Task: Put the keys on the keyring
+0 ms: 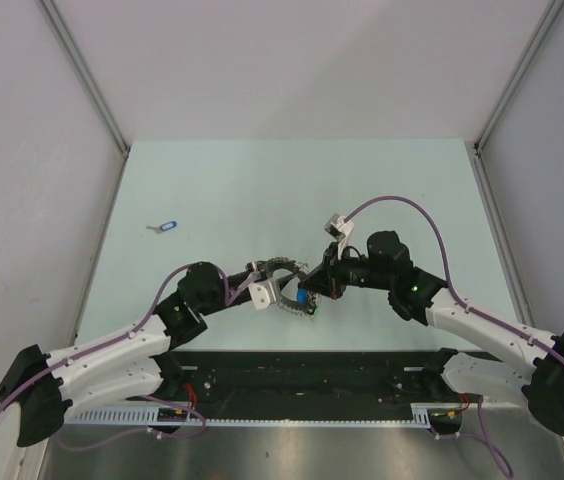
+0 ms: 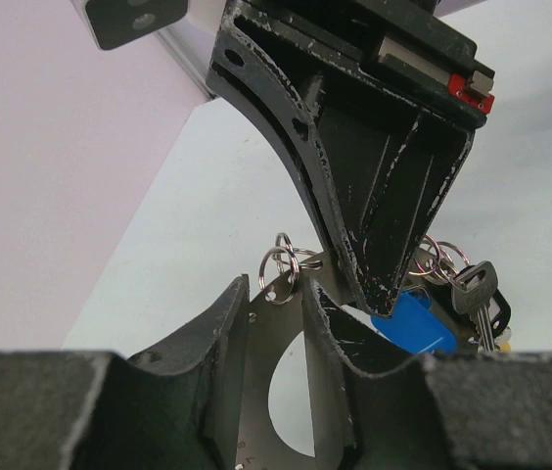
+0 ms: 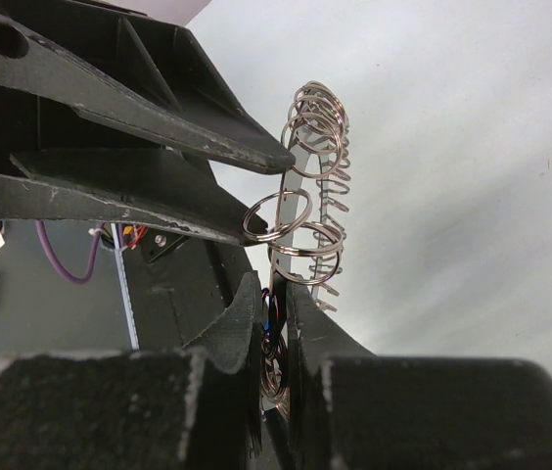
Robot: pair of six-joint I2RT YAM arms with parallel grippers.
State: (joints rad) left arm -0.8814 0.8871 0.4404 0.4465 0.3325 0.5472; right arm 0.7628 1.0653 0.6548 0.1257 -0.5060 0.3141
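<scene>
The keyring (image 1: pixel 284 266), a flat silver ring hung with small split rings, is held above the table between both grippers. My left gripper (image 1: pixel 265 287) is closing on its flat band (image 2: pixel 291 372). My right gripper (image 1: pixel 319 290) is shut on its other side, seen edge-on in the right wrist view (image 3: pixel 307 186). Keys hang from it beside the right fingers (image 2: pixel 379 264): a blue-headed one (image 2: pixel 415 323) and a silver one (image 2: pixel 476 289). A loose blue-headed key (image 1: pixel 165 227) lies on the table at the far left.
The pale green table (image 1: pixel 262 190) has white walls at the back and both sides. A black strip with cable ducts (image 1: pixel 302 385) runs along the near edge between the arm bases. The right arm's purple cable (image 1: pixel 402 205) loops above its wrist.
</scene>
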